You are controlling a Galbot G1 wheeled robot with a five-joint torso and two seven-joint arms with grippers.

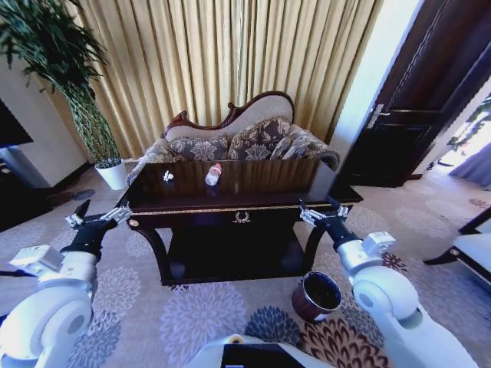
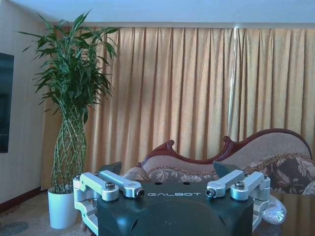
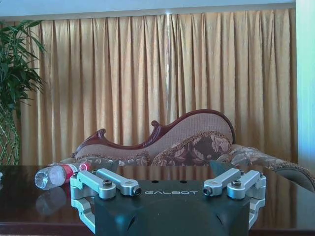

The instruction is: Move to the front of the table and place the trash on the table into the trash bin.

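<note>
Bottle [image 1: 213, 175] at upper centre looks light and slippery; grasp mid-body. Both grippers, left [image 1: 97, 216] and right [image 1: 322, 212], are spread, empty.

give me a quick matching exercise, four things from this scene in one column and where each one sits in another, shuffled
Things:
1. plastic bottle
2. trash bin
3. white plant pot
4. sofa

Places:
a. on the carpet by the table's right front leg
b. behind the table, before the curtains
c. lying on the tabletop
d. on the floor left of the table, far side

Pairs: 1-c, 2-a, 3-d, 4-b
</note>
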